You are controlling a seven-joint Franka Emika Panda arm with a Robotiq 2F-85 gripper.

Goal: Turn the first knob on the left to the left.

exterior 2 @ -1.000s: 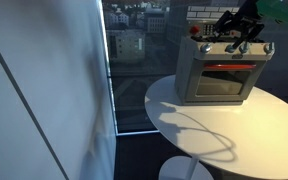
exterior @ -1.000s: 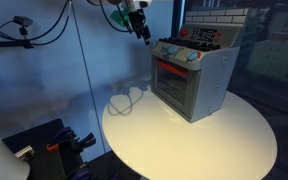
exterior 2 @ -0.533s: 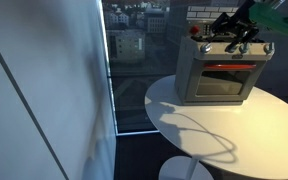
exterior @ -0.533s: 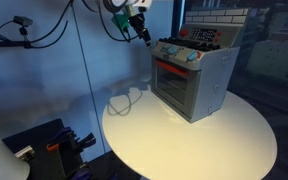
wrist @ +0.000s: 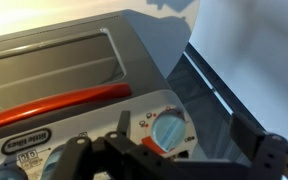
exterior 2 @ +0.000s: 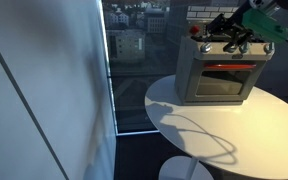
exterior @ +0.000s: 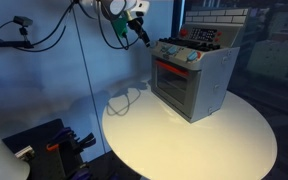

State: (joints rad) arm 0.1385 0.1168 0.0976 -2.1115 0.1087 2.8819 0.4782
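Observation:
A grey toy oven (exterior: 192,80) with an orange door handle stands on the round white table (exterior: 184,140). Four light-blue knobs run along its top panel; the leftmost knob (exterior: 165,51) is nearest my gripper. My gripper (exterior: 141,35) hangs in the air just left of the oven's top corner, apart from it. In an exterior view the gripper (exterior 2: 234,42) overlaps the oven (exterior 2: 219,78) at its top. In the wrist view one blue knob (wrist: 168,130) lies between the spread fingers of the gripper (wrist: 169,152), which is open and empty.
A tall window pane (exterior: 44,70) stands behind the table. Black equipment (exterior: 44,145) sits low beside the table. Cables (exterior: 44,30) hang above. The table's edge (exterior 2: 159,120) is near the oven's back.
The gripper has drifted slightly towards the oven's top corner and the wrist has tilted. The oven and its knobs have not visibly moved.

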